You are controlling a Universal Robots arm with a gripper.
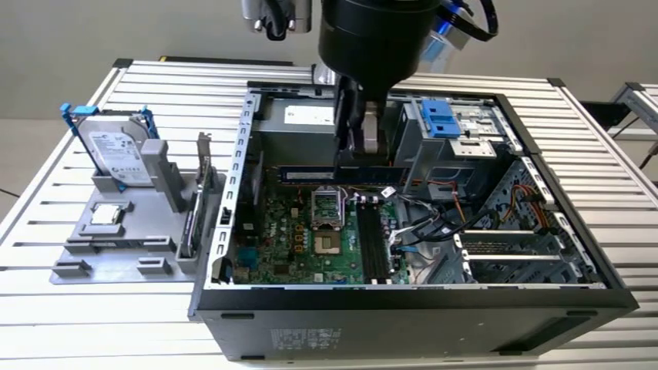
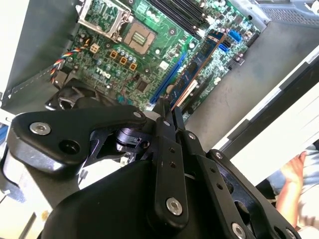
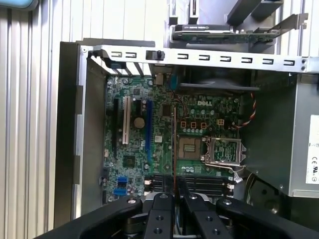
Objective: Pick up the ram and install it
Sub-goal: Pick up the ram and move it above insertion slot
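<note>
One light, stiff but fragile stick — the ram (image 1: 308,175) hangs over the motherboard (image 1: 293,231) inside the case (image 1: 411,308), pinched near mid-length across its flat faces by the gripper (image 1: 362,158) — sound hold, I'd judge, contacts untouched.

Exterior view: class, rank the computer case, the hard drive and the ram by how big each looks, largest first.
1. computer case
2. hard drive
3. ram, long but only a thin strip, so it covers the least area

Narrow blue ram (image 1: 308,175), level, aloft
</note>
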